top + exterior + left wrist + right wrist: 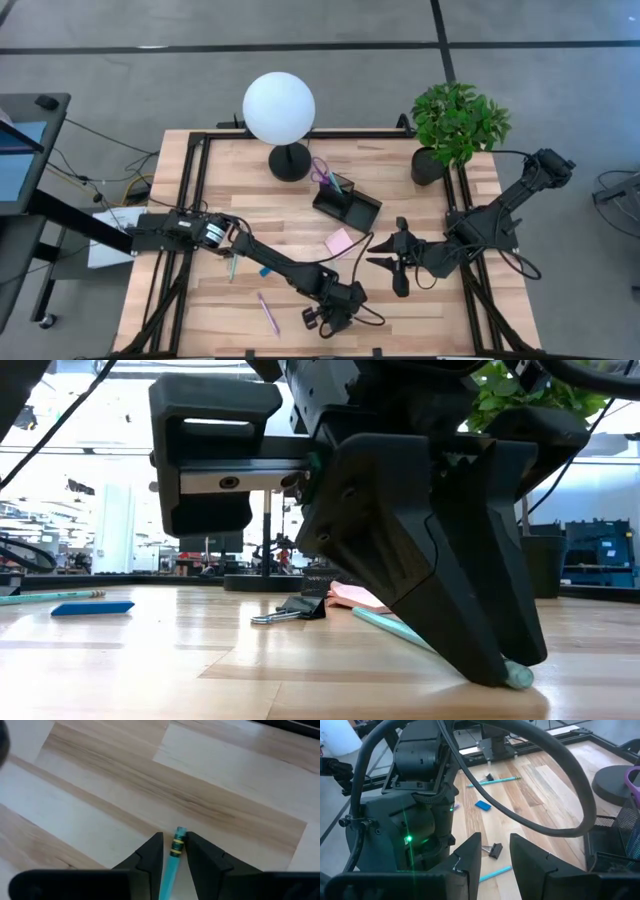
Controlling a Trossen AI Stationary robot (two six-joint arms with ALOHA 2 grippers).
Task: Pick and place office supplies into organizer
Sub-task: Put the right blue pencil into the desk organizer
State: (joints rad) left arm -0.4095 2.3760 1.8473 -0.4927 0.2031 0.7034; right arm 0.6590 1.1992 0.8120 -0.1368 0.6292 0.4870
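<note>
Office supplies lie scattered on the pale wooden plank surface (430,320): 2 thin teal pens, 1 thin purple pen (268,312), 1 pink square sticky-note pad (339,241), 2 tiny black binder clips (495,850) with metal handles and 1 tiny flat blue block (482,805). 1 teal pen with a dark band near its tip (175,852) lies flat near the front edge, under the left hand (335,318), which is set down astride it; whether it pinches the pen I cannot tell. The other teal pen (232,265) lies farther left. The small black mesh organizer (347,203) sits mid-surface with purple-handled scissors (320,170) standing in it. The right hand (495,840) hangs beside the pad, spread and holding nothing.
</note>
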